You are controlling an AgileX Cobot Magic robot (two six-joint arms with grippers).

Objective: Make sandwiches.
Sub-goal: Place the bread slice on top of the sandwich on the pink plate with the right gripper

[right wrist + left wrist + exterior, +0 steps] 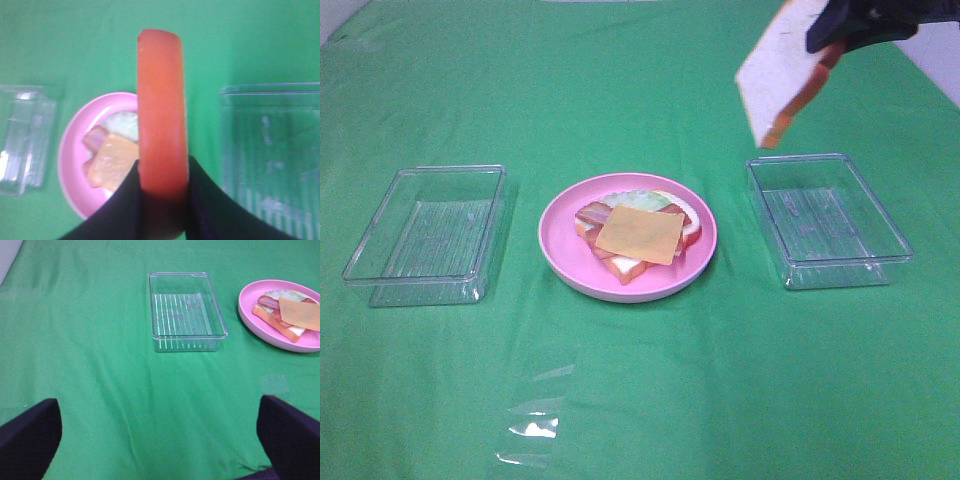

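Between the right jaws, bread slice (161, 110), crust edge outward

On the table (640, 400) the plate (560, 250) stands in the middle, between two trays. One tray (425, 235) lies to its left and the other tray (828, 220) to its right, both well apart from it. On the plate lies a bread slice (625, 268), on it the lettuce (638, 198) and the bacon strips (592, 213), and the cheese square (640, 234) is on top. The second bread slice (782, 75) hangs tilted in the right gripper (840, 40), above the far side of the right tray.
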